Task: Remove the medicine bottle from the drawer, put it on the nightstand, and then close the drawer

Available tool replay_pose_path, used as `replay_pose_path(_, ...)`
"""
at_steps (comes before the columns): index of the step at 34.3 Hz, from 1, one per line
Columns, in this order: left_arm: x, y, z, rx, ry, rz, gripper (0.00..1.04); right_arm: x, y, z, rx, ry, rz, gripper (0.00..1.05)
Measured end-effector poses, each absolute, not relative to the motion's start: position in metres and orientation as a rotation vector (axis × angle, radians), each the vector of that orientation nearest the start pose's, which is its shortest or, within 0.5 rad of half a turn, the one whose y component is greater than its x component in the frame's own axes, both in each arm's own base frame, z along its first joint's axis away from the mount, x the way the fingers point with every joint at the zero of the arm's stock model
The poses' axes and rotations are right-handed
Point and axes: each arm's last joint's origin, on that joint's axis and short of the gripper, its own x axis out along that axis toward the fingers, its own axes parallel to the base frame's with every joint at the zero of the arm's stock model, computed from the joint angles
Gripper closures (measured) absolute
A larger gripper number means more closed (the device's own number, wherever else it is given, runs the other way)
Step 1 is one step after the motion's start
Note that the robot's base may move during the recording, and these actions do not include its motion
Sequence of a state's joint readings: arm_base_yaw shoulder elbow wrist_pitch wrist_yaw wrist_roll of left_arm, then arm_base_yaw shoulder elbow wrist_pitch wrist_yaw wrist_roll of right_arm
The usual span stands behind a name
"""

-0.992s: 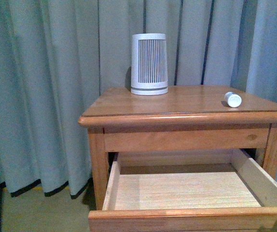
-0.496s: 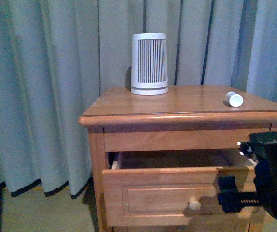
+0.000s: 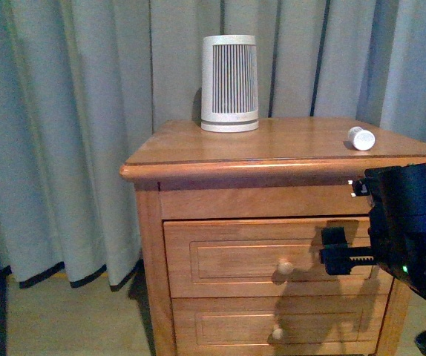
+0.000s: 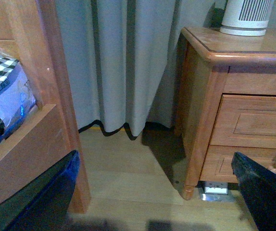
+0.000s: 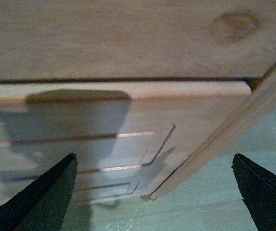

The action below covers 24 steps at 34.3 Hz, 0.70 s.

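- The drawer, fully out a second ago and half in half a second ago, is now sitting flush with the nightstand frame; only a thin dark seam is showing above its front in the right wrist view.
- The bottle is lying on its side on the nightstand top, near the right rear corner, well apart from the canister standing at the back; it is staying where it was in the earlier pictures.
- Judging from this, all three steps are looking done: bottle out, bottle set down, drawer shut. What is remaining is probably only pulling the arm away.
- The right gripper is hanging just in front of the drawer's right side, beside the knob, and is casting a shadow on the panel; its jaws are standing wide apart in the wrist view, holding nothing.
- Whether it is touching the wood is hard to tell from either view.
- The left gripper is hovering high over the floor, left of the nightstand, spread wide and empty; it is not appearing in the front view.
- The right arm's dark bulk is covering the nightstand's right front corner and part of the upper drawer, so the drawer's right edge is hidden there.
- The bottle's label is too small to make out.
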<state>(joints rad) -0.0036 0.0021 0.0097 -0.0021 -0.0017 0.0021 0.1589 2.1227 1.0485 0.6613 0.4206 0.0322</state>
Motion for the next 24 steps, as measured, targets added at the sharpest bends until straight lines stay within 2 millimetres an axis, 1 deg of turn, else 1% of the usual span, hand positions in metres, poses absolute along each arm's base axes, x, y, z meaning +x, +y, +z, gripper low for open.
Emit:
replay_pose_path(3, 0.097, 0.000, 0.166, 0.002, -0.006, -0.002, 0.07, 0.381, 0.060, 0.115, -0.042, 0.445, -0.246, 0.07)
replay_pose_path(6, 0.097, 0.000, 0.166, 0.002, -0.006, -0.002, 0.07, 0.344, 0.061, 0.134, 0.009, 0.460, -0.243, 0.07)
replay_pose_path(8, 0.097, 0.000, 0.166, 0.002, -0.006, -0.002, 0.07, 0.313, 0.054, 0.153, 0.025, 0.419, -0.273, 0.07)
replay_pose_path(13, 0.097, 0.000, 0.166, 0.002, -0.006, -0.002, 0.07, 0.268, 0.035, 0.186, 0.052, 0.287, -0.351, 0.07)
replay_pose_path(14, 0.097, 0.000, 0.166, 0.002, -0.006, -0.002, 0.07, 0.256, 0.029, 0.193, 0.053, 0.252, -0.380, 0.07)
replay_pose_path(15, 0.097, 0.000, 0.166, 0.002, -0.006, -0.002, 0.07, 0.240, 0.024, 0.199, 0.056, 0.219, -0.402, 0.07)
replay_pose_path(17, 0.097, 0.000, 0.166, 0.002, -0.006, -0.002, 0.07, 0.211, 0.019, 0.204, 0.041, 0.177, -0.443, 0.07)
replay_pose_path(19, 0.097, 0.000, 0.166, 0.002, -0.006, -0.002, 0.07, 0.189, 0.016, 0.205, 0.020, 0.150, -0.479, 0.07)
replay_pose_path(20, 0.097, 0.000, 0.166, 0.002, -0.006, -0.002, 0.07, 0.174, 0.017, 0.205, 0.004, 0.130, -0.497, 0.07)
replay_pose_path(24, 0.097, 0.000, 0.166, 0.002, -0.006, -0.002, 0.07, 0.136, 0.021, 0.207, 0.001, 0.081, -0.483, 0.07)
